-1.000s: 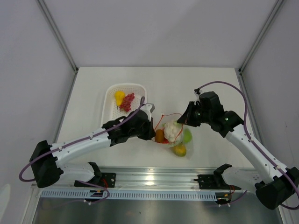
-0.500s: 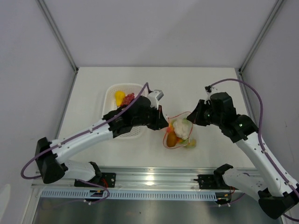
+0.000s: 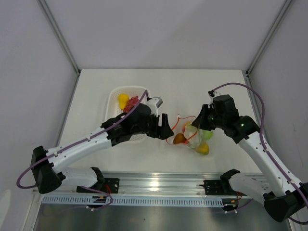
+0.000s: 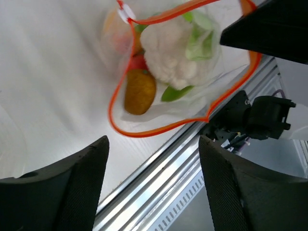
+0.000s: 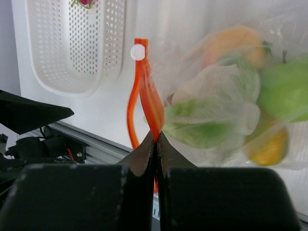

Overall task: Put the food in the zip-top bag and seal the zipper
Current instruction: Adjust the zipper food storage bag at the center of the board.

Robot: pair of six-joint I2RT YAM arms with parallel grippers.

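The zip-top bag (image 3: 195, 139) lies on the table between my arms, and my right gripper holds up its mouth. Inside it are a white cauliflower (image 4: 168, 50), an orange fruit (image 4: 139, 91), a green apple (image 5: 284, 91) and a yellow fruit (image 5: 269, 144). The orange-red zipper (image 4: 144, 132) rims the mouth, which gapes open. My right gripper (image 5: 157, 137) is shut on the zipper strip (image 5: 144, 82). My left gripper (image 4: 154, 187) stands open just left of the bag, with nothing between its fingers (image 4: 72, 192). A yellow fruit (image 3: 123, 99) and purple-red grapes (image 3: 131, 103) lie in the basket.
The white perforated basket (image 3: 115, 113) sits at the left, partly under my left arm. The metal rail (image 3: 159, 185) runs along the table's near edge, just below the bag. Grey walls close in the table's sides and back.
My left gripper was shut at the bag's mouth; it has opened and let go. The bag has shifted slightly right and sagged, now held only by my right gripper.
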